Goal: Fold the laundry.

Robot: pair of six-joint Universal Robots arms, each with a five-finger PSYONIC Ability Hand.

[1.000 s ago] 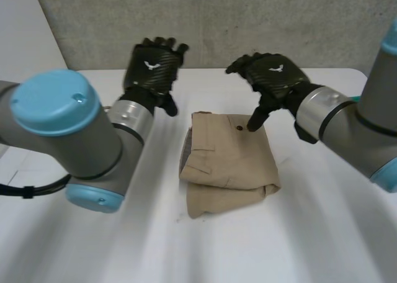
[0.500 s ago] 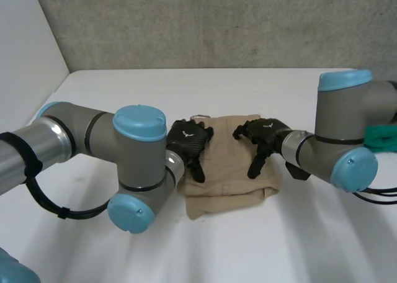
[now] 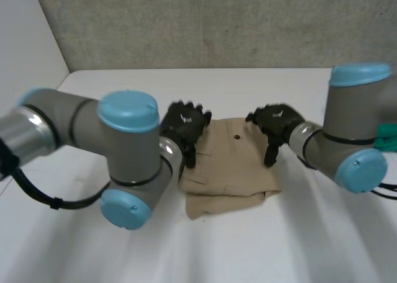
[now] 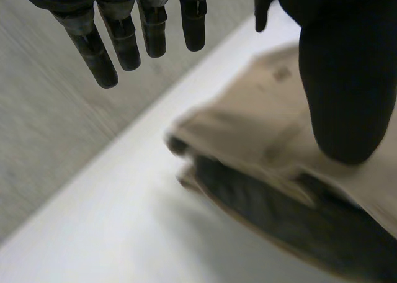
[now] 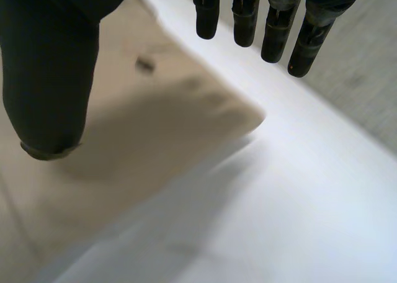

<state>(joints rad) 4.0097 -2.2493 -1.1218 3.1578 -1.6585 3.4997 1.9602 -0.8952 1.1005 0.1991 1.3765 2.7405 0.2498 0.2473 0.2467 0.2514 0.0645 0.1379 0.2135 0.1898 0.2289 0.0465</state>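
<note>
Wide white surface, and in the middle of it lie the tan trousers, already doubled into a compact, roughly square bundle. The folding looks all but done. The layer at 6 o'clock pokes out a little unevenly, so a final squaring or pressing may be all that remains for this piece.

Both grey arms bend in low. The left hand sits at the bundle's 10 o'clock corner and the right hand at its 2 o'clock corner. Each has straight, spread fingers and grips nothing.

The head view gives the whole outline, plus a dark button near 12 o'clock and a green cloth out at the surface's 3 o'clock edge, possibly more laundry waiting.

The left wrist view adds the side of the trousers: stacked layers with a dark gap between them, lying below the thumb. In the right wrist view the corner of the trousers lies flat beside the thumb. Whether either thumb touches the cloth, I cannot tell.
</note>
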